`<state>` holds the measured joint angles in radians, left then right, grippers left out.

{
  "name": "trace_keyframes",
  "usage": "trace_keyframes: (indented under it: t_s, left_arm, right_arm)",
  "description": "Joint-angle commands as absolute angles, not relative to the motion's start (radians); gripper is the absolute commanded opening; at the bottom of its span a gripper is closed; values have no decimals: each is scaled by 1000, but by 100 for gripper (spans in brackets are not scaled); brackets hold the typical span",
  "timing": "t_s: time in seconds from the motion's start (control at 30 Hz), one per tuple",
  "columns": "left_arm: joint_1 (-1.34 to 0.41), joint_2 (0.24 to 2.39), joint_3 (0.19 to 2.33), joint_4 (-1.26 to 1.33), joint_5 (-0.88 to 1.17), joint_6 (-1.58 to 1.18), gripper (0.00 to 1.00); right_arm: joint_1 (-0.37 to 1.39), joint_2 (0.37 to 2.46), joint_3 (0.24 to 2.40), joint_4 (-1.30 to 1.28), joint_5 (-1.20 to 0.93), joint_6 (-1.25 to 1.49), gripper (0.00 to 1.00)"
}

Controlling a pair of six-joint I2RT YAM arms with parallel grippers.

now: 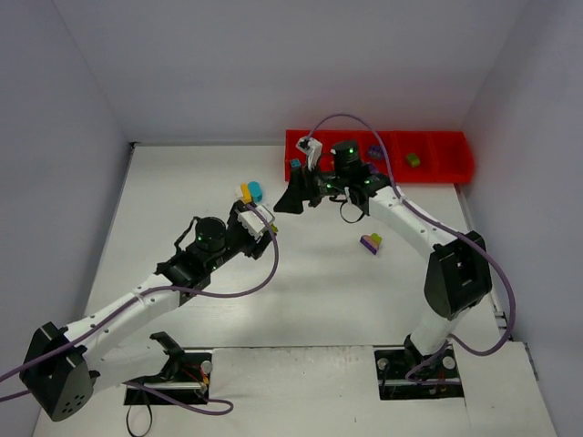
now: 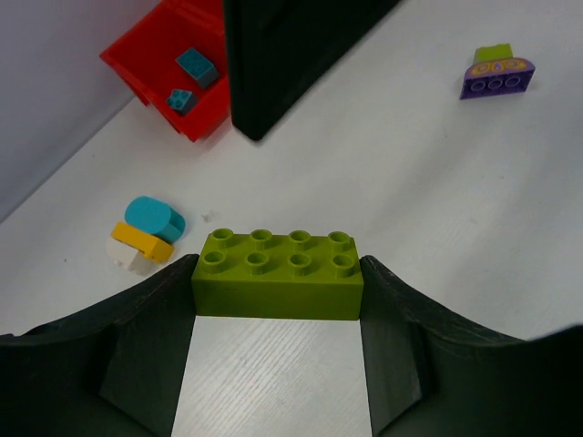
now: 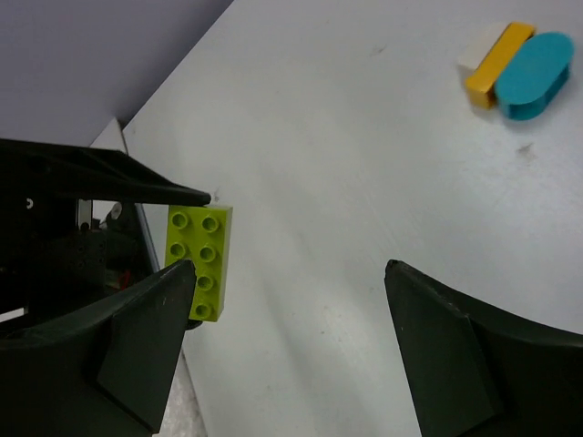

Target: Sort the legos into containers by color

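Observation:
My left gripper [image 2: 278,262] is shut on an olive green lego [image 2: 276,278], a two-by-four brick held by its short ends well above the table. The same lego [image 3: 200,258] shows at the left of the right wrist view, and as a small green spot [image 1: 262,229] from above. My right gripper [image 3: 290,269] stands open over bare table with nothing between its fingers, close to the left gripper [image 1: 262,222]. The red containers [image 1: 437,166] run along the far edge. Two teal legos [image 2: 195,66] lie in the left end compartment [image 2: 146,55].
A stack of teal, yellow and white pieces [image 1: 250,192] lies on the table beside the left gripper. A purple piece with a green one on it [image 1: 371,242] lies right of centre. A purple piece [image 1: 374,151] and an olive one [image 1: 413,159] sit in tray compartments.

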<state>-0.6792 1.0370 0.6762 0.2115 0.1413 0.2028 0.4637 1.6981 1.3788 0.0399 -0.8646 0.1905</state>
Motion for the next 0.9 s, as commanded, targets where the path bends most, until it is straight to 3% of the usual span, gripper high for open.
trace_keyframes:
  t_s: [0.0,0.33,0.53,0.73,0.83,0.87]
  left_arm:
    - [-675,1032,747,318,196,244,0]
    - [-676,1048,761,302,198,278,0]
    - [-676,1060,770,316,199,285,0]
    - [-675,1077,776,325,206,288,0]
    - [-675,1080,776,327,210,285,0]
    - [-675,1080,775,327,212,285,0]
  right_arm:
    - [514,1666,1368,80,-930,210,81]
    - [568,1687,1379,81,-917,222,80]
    - [580,1704,1362,81,-908,221,75]
    - [588,1724,1355,80,-891,215,63]
    - [588,1738,1356,78,-887,209,53]
    - [588,1741,1358,78,-882,210,43]
